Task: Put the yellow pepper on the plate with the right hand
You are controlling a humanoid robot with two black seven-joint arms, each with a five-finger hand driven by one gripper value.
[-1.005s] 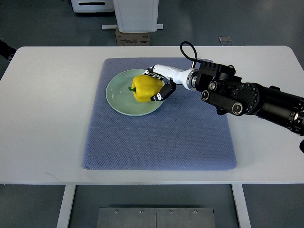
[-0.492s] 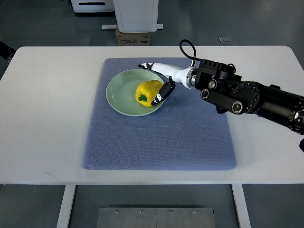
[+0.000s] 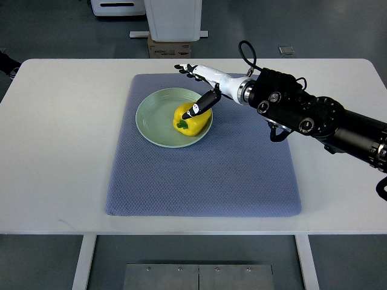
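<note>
A yellow pepper (image 3: 193, 122) with a green stem lies on the right part of a pale green plate (image 3: 157, 115). The plate sits on a blue-grey mat (image 3: 205, 175). My right hand (image 3: 196, 87) comes in from the right and hovers over the plate's far right rim, fingers spread and holding nothing. Its thumb (image 3: 199, 106) points down over the pepper; I cannot tell whether it touches it. The other fingers (image 3: 184, 69) reach past the mat's far edge. Only a small dark part of the left arm shows, at the far left edge.
The mat lies in the middle of a white table (image 3: 54, 151). My dark right forearm (image 3: 308, 118) crosses above the mat's right side. A white stand and a cardboard box (image 3: 169, 45) are on the floor beyond the far edge.
My right hand let go of the pepper, which now lies on the plate. The hand opened and lifted up and away toward the far side.
</note>
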